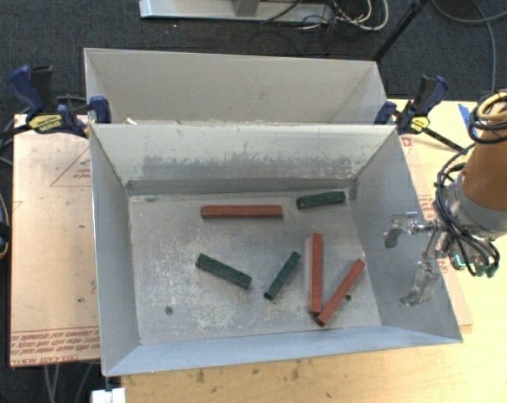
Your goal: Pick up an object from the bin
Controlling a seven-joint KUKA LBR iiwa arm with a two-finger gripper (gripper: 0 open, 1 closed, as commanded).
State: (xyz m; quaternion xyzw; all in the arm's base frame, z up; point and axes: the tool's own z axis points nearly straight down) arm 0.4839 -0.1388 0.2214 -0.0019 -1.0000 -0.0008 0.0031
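Hovering over sloped grey bin wall [386, 196], metal hand [407, 261] spread apart, empty; slim red bar [341, 291] near.

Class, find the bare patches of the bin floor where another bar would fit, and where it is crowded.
Bare: the floor's left side, between left wall and left green bar, and the front strip below it. Crowded: right front, where the front-to-back red bar, slanted red bar and middle green bar lie close.

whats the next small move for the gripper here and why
Probably shift the gripper toward the view's left, to the slanted red rectangular bar: it hangs open over the bin's grey metal right wall, and that bar lies nearest.
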